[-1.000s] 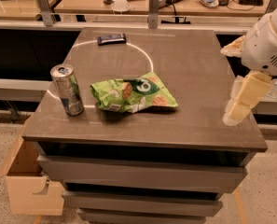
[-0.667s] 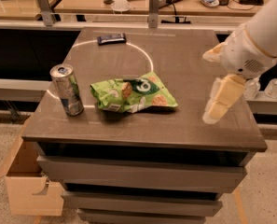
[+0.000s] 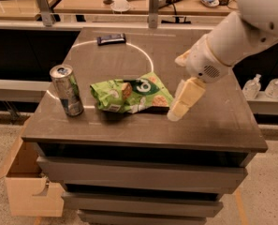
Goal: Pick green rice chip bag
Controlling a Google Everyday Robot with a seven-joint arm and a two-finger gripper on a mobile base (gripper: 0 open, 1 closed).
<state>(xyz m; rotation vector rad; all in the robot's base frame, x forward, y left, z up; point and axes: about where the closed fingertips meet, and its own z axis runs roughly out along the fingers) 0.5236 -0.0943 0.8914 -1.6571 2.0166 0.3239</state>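
**Gripper beside the bag, no hold yet**

The green rice chip bag [image 3: 129,96] lies crumpled near the middle of the table [image 3: 213,125], between the drink can [image 3: 67,90] and the gripper [image 3: 180,104]. The gripper hangs low over the table top, just beside the nearest edge of the bag. It is spread wide open. The danger I see is this: the foil looks slippery and thin at that edge. A sideways approach may only push the bag toward the can, or catch a small corner that slides out during the lift.
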